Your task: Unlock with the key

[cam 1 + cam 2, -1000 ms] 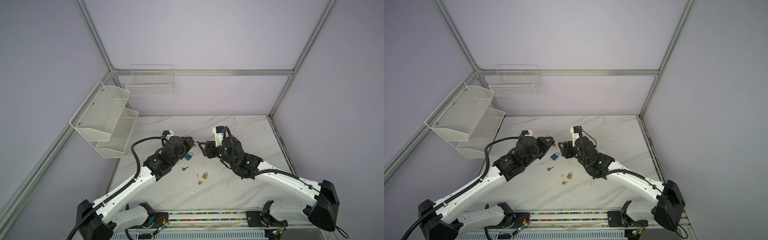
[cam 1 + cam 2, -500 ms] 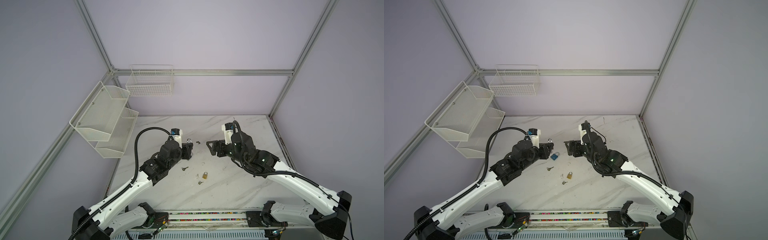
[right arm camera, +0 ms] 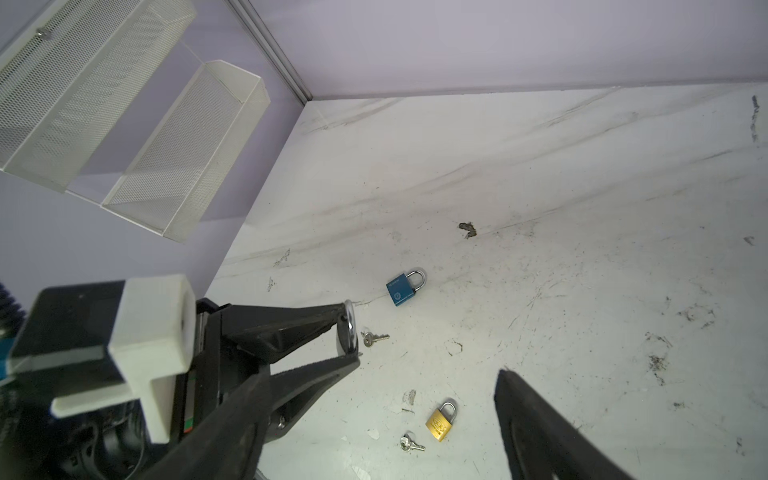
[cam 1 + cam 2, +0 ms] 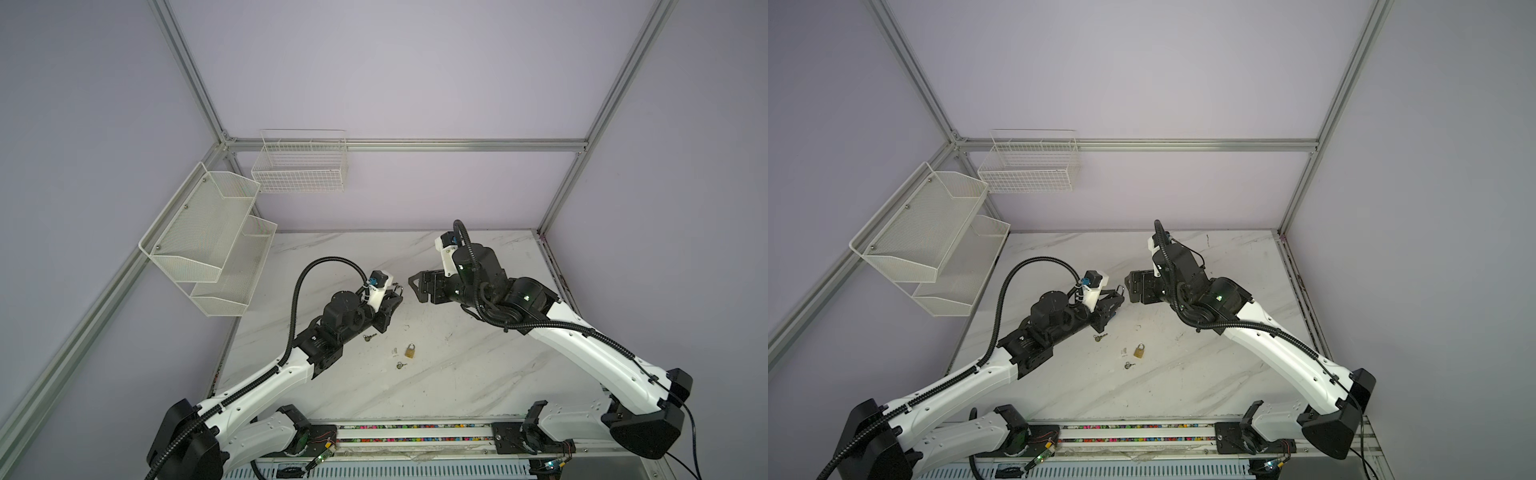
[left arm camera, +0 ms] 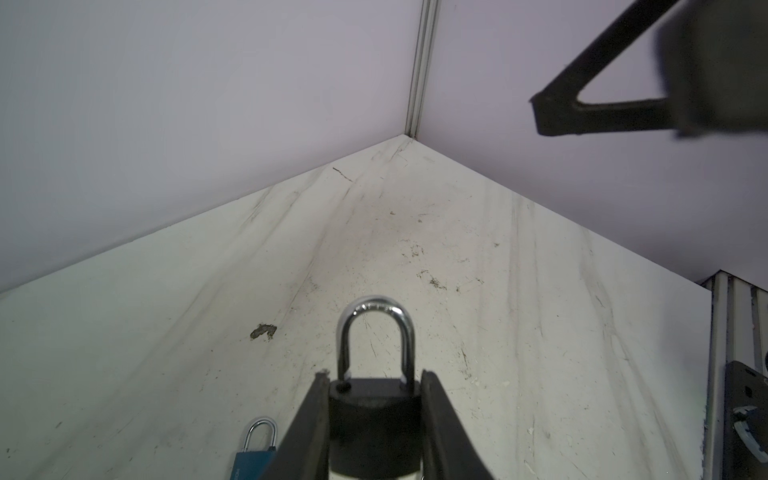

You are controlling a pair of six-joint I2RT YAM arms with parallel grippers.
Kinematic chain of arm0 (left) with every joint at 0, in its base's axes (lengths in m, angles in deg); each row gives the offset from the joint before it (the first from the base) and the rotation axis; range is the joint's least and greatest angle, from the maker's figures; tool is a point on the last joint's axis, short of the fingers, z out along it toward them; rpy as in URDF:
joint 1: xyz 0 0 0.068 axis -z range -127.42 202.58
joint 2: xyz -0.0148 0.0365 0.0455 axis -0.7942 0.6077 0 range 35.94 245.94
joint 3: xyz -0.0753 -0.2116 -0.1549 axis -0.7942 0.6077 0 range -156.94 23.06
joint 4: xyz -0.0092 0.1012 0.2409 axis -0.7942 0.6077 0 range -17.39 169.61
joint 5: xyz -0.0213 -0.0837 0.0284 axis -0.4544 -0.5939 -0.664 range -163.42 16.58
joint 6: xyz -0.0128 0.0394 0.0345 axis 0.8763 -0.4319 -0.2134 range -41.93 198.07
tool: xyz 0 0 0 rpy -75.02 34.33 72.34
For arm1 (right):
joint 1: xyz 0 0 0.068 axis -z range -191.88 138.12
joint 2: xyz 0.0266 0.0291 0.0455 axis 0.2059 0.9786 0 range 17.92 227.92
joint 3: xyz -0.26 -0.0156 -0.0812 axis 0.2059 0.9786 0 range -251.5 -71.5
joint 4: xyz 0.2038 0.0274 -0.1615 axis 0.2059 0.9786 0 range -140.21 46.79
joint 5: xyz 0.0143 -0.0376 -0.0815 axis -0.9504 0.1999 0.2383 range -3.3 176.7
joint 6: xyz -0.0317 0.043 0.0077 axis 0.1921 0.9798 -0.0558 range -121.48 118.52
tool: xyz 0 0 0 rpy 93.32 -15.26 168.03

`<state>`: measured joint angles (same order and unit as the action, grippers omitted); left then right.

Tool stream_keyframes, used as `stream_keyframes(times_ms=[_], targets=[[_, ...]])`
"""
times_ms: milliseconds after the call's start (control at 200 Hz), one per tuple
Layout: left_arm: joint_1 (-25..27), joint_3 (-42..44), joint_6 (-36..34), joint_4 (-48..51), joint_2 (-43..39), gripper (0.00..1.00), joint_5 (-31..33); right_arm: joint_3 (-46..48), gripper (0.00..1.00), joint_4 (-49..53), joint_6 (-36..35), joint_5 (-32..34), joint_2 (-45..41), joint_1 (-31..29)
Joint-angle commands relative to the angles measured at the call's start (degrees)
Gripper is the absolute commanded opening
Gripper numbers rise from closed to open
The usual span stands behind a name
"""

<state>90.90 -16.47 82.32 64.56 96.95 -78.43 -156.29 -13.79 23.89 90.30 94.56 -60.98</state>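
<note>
Marble table [image 4: 457, 374], white, scuffed, lilac walls [image 4: 395, 83], mesh shelves [image 4: 199, 232], left gripper [image 5: 375, 376] clamped on black padlock [image 5: 370, 419] with chrome shackle [image 5: 376, 305], right gripper [image 4: 415, 287] spread wide and empty, key [image 3: 411, 444] flat on table beside brass padlock [image 3: 441, 420].

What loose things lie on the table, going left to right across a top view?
first key → blue padlock → second key → brass padlock

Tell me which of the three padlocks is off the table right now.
The black padlock, clamped in the left gripper. The blue padlock and the brass padlock both lie flat on the table.
</note>
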Motion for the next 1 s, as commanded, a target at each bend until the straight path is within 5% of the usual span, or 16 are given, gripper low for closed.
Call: stream_keyframes(times_ms=[0,495,1000], targets=[[0.3,4.2,-5.2,-11.2,-3.0,0.00,-3.3,-3.5,0.87,5.3,-1.4,-1.5,1.8,0.2],[0.9,2.9,-8.0,-11.3,-1.3,0.00,-5.1,-12.8,0.92,11.1,-4.6,4.2,13.6,0.6],[1.0,2.6,-12.0,-12.7,-0.6,0.00,-4.3,-14.0,0.92,15.7,-7.2,1.4,15.8,4.0]])
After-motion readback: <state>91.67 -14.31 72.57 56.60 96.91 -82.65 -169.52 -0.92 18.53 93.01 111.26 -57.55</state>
